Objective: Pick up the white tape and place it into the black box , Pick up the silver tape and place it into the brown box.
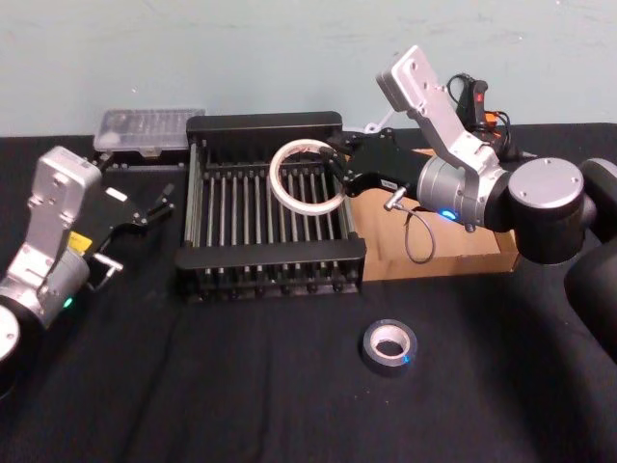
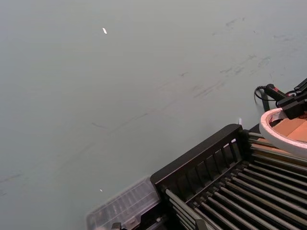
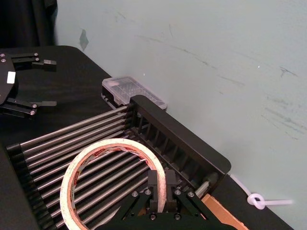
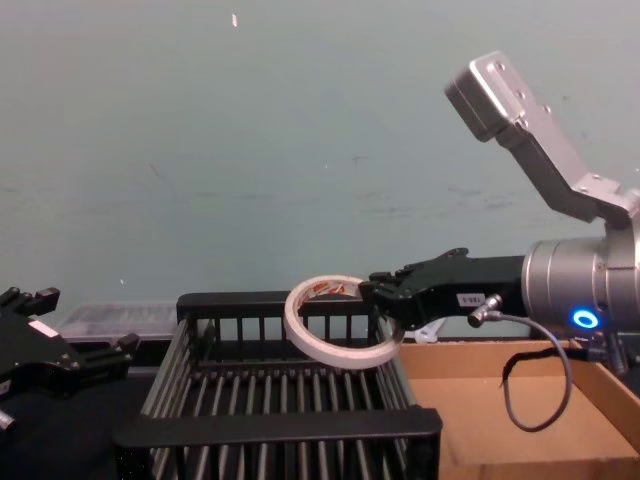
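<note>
Head view, from the left: the left gripper [image 1: 145,204] hangs still above the black table [image 1: 241,386] beside the crate, its jaws spread apart and holding nothing. Behind it, against the wall, lies a clear plastic case [image 1: 149,128].

Next comes the black box [image 1: 270,204], a slatted crate. Nothing rests on its bars yet. The white tape [image 1: 307,177] hangs in the air over the crate's right half, tilted, with the right gripper [image 1: 339,174] clamped on the ring's right edge. The chest view shows the ring [image 4: 337,322] about level with the crate's back rim, well above the bars.

The main risk I see lies in the release. The ring is held by one thin edge and sits close to the crate's right wall. If the jaws part while it is this tilted and this high, it may land on edge, roll along the bars, or catch on the right rim and tip toward the cardboard tray. The grip on such a narrow strip could also slip if the arm swings. Lowering the ring nearer the bars and more toward the middle would likely cut that risk.

To the right of the crate and touching it stands the brown box [image 1: 453,253], a cardboard tray partly covered by the right arm; the part that shows is empty. The silver tape [image 1: 389,348] lies flat on the table nearer the robot, in front of the gap between the two boxes, untouched, so the second half of the job is not yet begun.
</note>
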`<act>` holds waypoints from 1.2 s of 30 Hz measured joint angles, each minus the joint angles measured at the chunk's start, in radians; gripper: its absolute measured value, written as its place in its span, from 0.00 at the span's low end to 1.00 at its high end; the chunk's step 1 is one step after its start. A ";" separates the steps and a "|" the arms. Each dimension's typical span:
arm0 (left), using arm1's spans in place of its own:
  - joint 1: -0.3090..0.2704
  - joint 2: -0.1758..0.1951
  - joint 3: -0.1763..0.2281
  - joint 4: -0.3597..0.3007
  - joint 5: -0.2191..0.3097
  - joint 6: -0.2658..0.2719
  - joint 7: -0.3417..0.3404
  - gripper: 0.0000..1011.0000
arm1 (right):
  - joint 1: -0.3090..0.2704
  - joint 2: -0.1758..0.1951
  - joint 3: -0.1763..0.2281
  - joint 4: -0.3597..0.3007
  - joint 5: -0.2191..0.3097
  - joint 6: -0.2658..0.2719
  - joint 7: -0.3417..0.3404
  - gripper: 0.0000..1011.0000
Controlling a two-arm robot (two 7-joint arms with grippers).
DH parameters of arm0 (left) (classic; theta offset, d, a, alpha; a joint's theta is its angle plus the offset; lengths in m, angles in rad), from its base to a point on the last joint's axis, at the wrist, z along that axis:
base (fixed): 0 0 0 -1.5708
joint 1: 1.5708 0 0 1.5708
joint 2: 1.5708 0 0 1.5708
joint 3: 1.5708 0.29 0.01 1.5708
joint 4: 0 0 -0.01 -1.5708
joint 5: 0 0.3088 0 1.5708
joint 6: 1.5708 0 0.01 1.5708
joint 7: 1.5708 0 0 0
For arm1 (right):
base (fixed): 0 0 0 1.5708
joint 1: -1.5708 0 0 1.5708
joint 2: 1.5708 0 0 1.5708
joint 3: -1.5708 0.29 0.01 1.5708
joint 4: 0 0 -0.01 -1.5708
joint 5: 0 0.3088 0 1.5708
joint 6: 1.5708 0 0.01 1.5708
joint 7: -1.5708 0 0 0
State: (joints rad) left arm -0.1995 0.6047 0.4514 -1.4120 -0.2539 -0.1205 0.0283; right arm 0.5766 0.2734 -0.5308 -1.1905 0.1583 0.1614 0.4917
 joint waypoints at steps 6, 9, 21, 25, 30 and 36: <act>0.000 0.000 0.000 0.000 0.000 0.000 0.000 0.99 | -0.001 0.002 0.001 -0.002 0.000 0.001 0.000 0.10; 0.000 0.000 0.000 0.000 0.000 0.000 0.000 0.99 | -0.002 0.002 0.001 -0.003 0.000 0.001 0.000 0.10; 0.000 0.000 0.000 0.000 0.000 0.000 0.000 0.99 | -0.003 0.003 0.003 -0.005 0.002 0.003 -0.001 0.45; 0.000 0.000 0.000 0.000 0.000 0.000 0.000 0.99 | -0.004 0.004 0.003 -0.005 0.002 0.004 -0.001 0.57; 0.000 0.000 0.000 0.000 0.000 0.000 0.000 0.99 | -0.004 0.004 0.003 -0.005 0.002 0.004 -0.001 0.73; 0.000 0.000 0.000 0.000 0.000 0.000 0.000 0.99 | -0.004 0.004 0.003 -0.006 0.003 0.004 -0.001 0.89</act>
State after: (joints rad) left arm -0.1995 0.6047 0.4514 -1.4120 -0.2539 -0.1205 0.0283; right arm 0.5724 0.2775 -0.5280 -1.1963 0.1610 0.1657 0.4907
